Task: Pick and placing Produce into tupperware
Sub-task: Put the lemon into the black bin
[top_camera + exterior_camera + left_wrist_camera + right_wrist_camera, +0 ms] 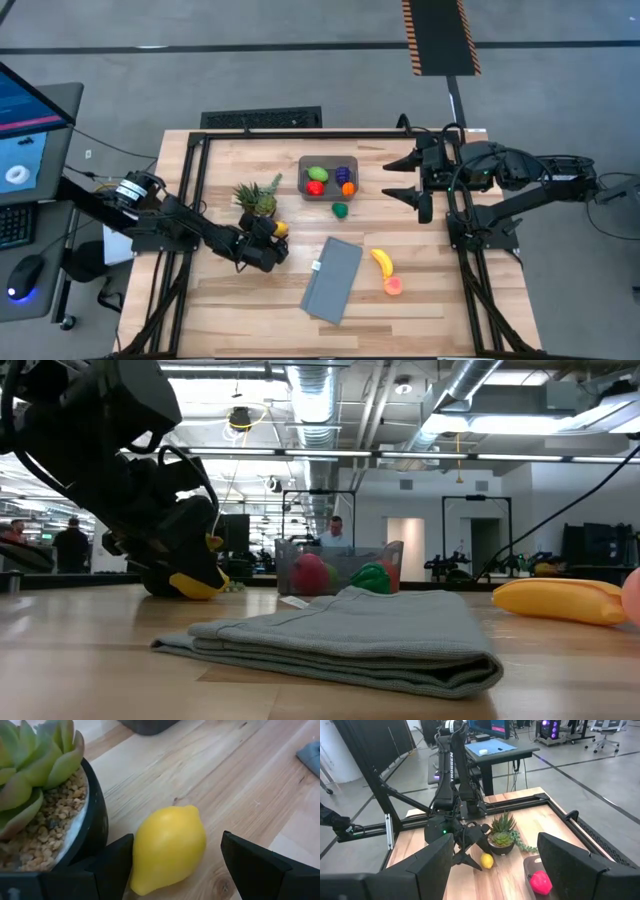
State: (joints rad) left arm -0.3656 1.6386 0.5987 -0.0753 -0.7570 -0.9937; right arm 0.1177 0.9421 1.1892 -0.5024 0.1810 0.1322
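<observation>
The left gripper point(172, 865) is spread wide around the yellow lemon point(168, 847), which lies on the table point(240, 785) beside the potted plant point(42, 785); nothing is gripped. The right gripper point(405, 178) is parked open and empty near the tupperware point(330, 190).

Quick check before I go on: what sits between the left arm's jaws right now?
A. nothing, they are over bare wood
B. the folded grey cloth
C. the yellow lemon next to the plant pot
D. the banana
C: in the left wrist view the lemon lies on the wood between the open jaws of the left gripper, close beside the plant pot; the banana and the cloth lie elsewhere on the table.
</observation>
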